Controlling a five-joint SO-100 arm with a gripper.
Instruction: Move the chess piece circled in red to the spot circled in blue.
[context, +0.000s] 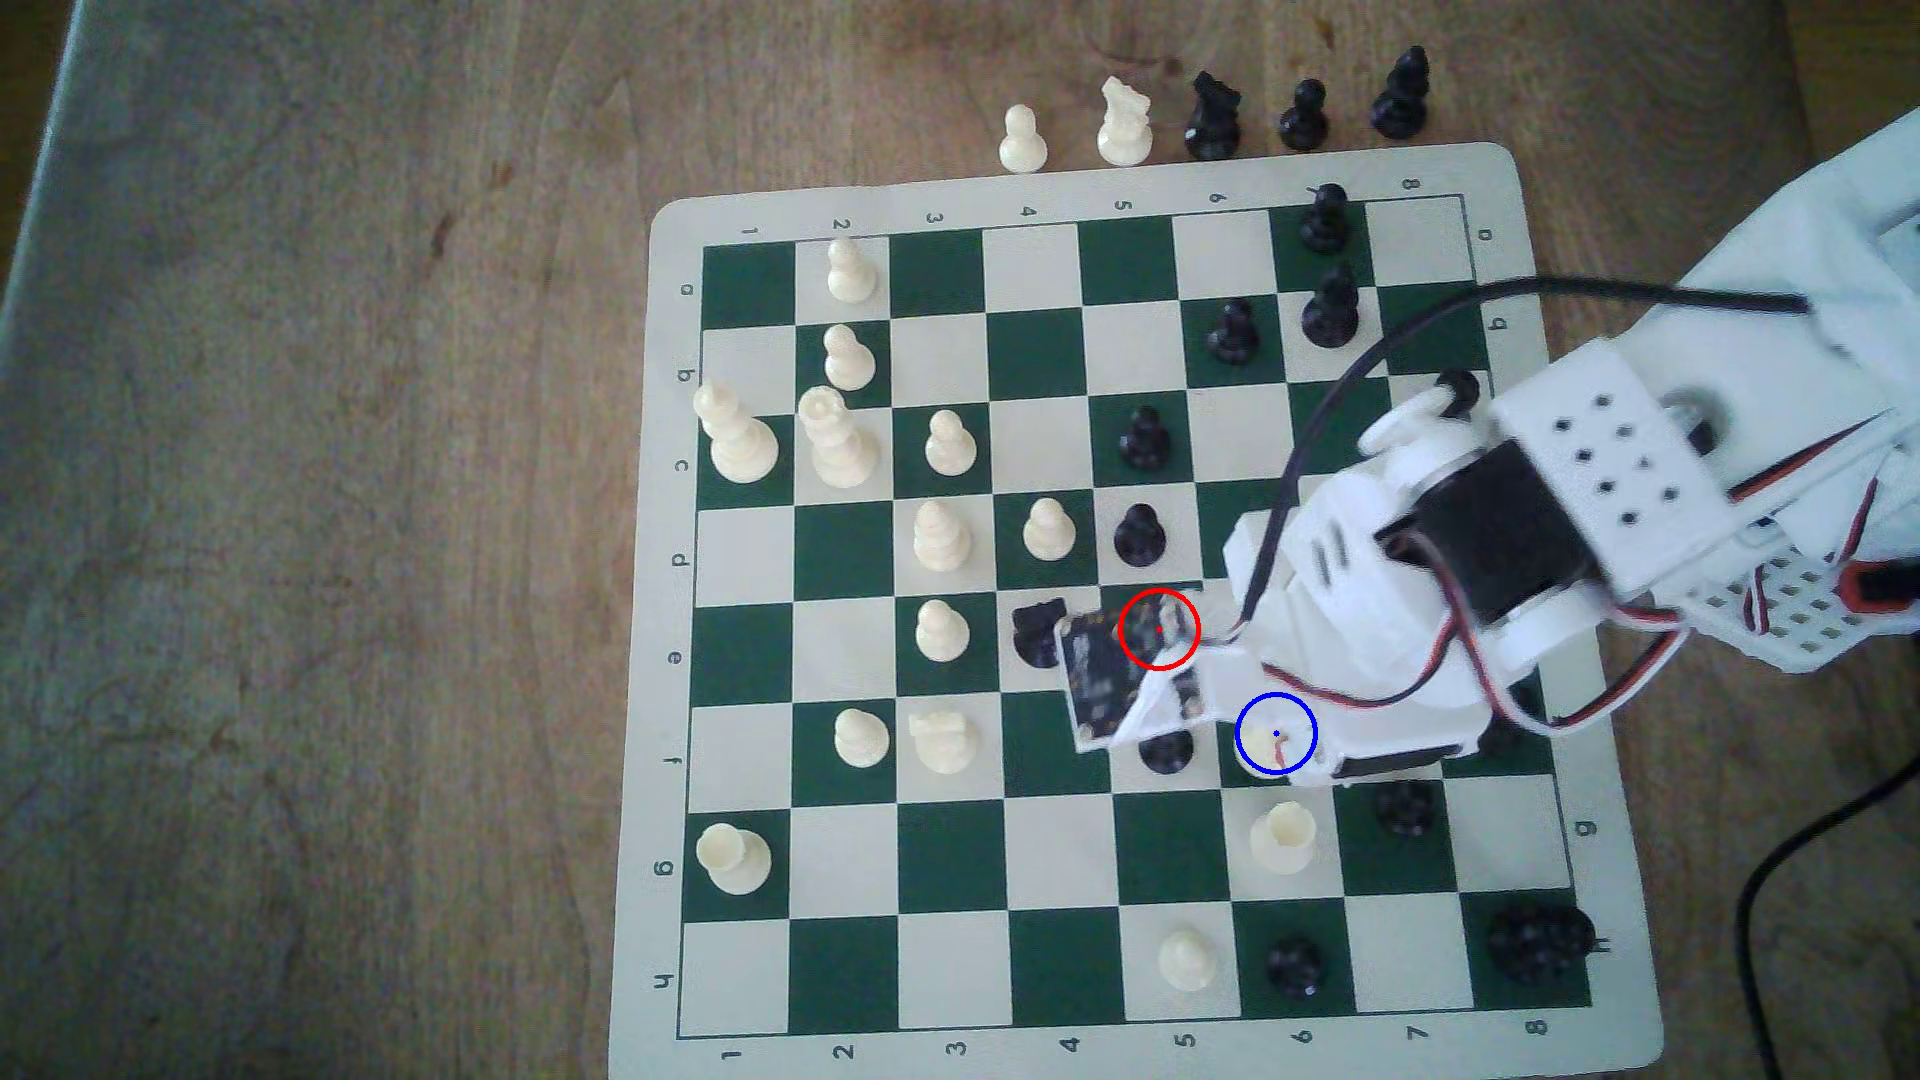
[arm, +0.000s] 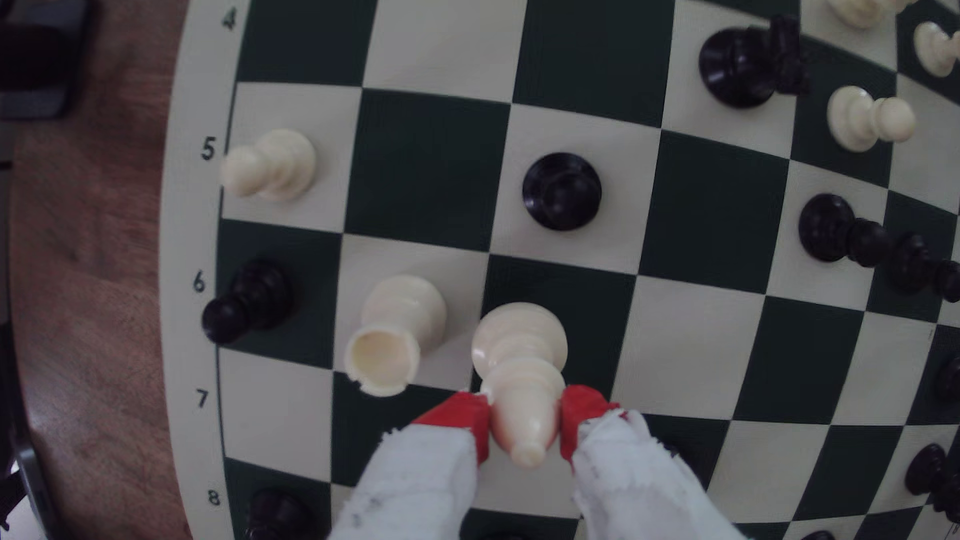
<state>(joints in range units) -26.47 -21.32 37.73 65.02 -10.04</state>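
Observation:
The chess piece (arm: 522, 363) is cream, with a flared round base and a narrow top. It stands between the red-tipped fingers (arm: 467, 415) of my gripper (arm: 524, 415), which is shut on its upper part. Its base is over a dark green square (arm: 587, 311). In the exterior view the chess piece (context: 1260, 750) shows inside the blue ring of the spot (context: 1295, 714), under my gripper (context: 1276, 760). The red ring (context: 1158, 628) lies over the arm's camera board, and the square beneath it is hidden.
A cream rook (context: 1283, 836) stands one square away, close to the held piece in the wrist view. A black pawn (context: 1164, 750) and another black piece (context: 1403, 805) flank the spot. Several captured pieces (context: 1122, 125) line the table beyond the board (context: 665, 623).

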